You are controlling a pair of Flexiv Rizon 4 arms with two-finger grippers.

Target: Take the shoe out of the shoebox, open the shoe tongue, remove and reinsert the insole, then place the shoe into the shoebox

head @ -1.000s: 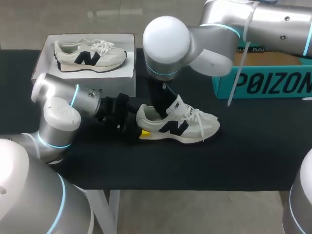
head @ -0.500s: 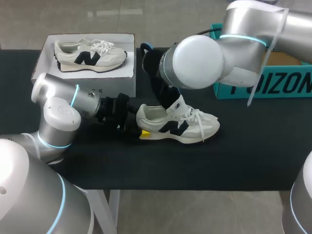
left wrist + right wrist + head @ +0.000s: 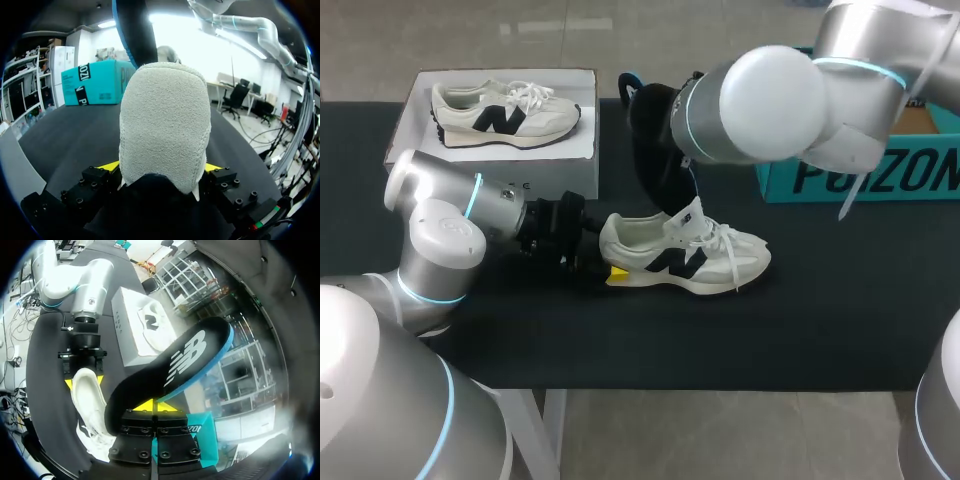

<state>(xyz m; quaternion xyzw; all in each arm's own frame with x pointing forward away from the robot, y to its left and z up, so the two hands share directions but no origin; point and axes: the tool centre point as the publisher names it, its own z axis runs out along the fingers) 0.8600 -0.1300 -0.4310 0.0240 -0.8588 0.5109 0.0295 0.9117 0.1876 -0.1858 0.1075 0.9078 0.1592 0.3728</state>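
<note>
From above, my right arm is lifting the black insole (image 3: 655, 140) up and out of the shoe (image 3: 685, 255). So taking it out is under way, and carrying it away comes next. The left wrist view shows my left gripper (image 3: 162, 169) squeezing the shoe's heel from both sides. The right wrist view shows my right gripper (image 3: 154, 406) pinching the insole's end, with the shoe beside its fingers.

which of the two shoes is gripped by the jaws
The shoe on the table: the left jaws clamp its heel from both sides. The other shoe lies untouched in the white box.
</note>
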